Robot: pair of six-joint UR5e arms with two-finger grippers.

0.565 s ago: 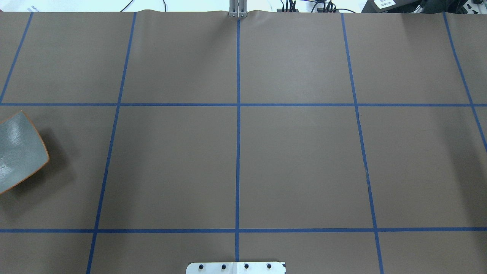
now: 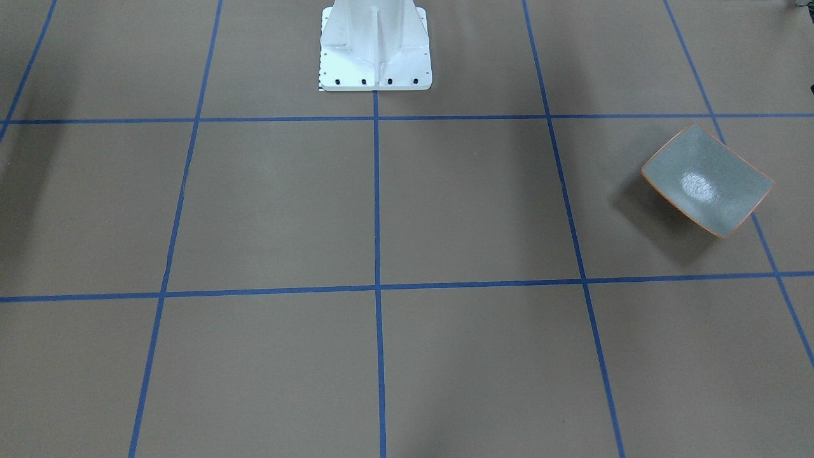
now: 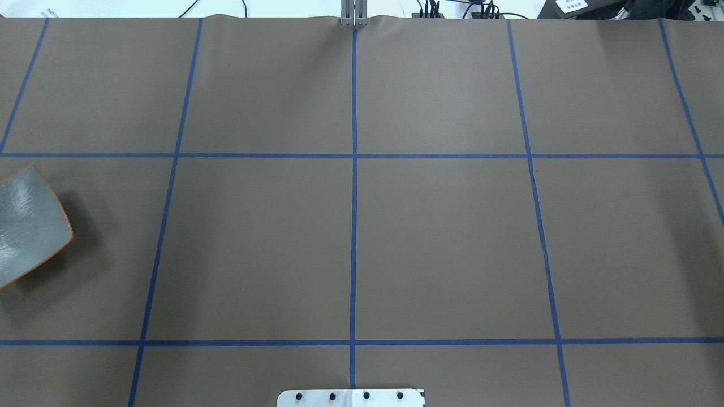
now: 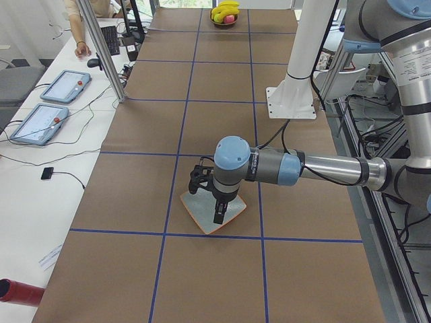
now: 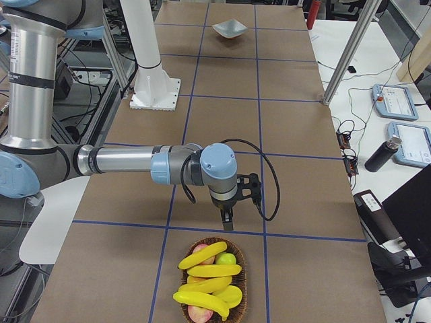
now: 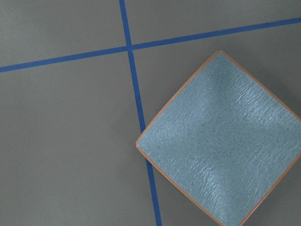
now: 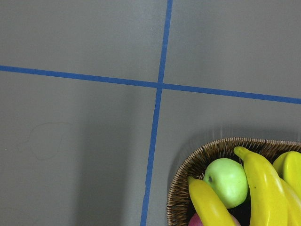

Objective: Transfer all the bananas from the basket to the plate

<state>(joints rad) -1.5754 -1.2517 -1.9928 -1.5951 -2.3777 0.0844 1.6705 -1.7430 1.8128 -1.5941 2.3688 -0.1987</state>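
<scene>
Several yellow bananas (image 5: 213,271) lie in a wicker basket (image 5: 240,269) at the table's right end, with a green apple (image 7: 228,181) and pinkish fruit among them. They also show in the right wrist view (image 7: 263,188). The grey plate (image 2: 706,181) with a thin orange rim is empty at the left end; it shows in the left wrist view (image 6: 221,146). My left gripper (image 4: 217,217) hangs high above the plate (image 4: 201,217). My right gripper (image 5: 227,221) points down just short of the basket. I cannot tell whether either is open or shut.
The white robot pedestal (image 2: 375,44) stands at mid-table on the robot's edge. An aluminium post (image 5: 343,60) rises at the operators' edge. Tablets (image 4: 40,121), cables and a person's arm (image 4: 81,20) are on the side desk.
</scene>
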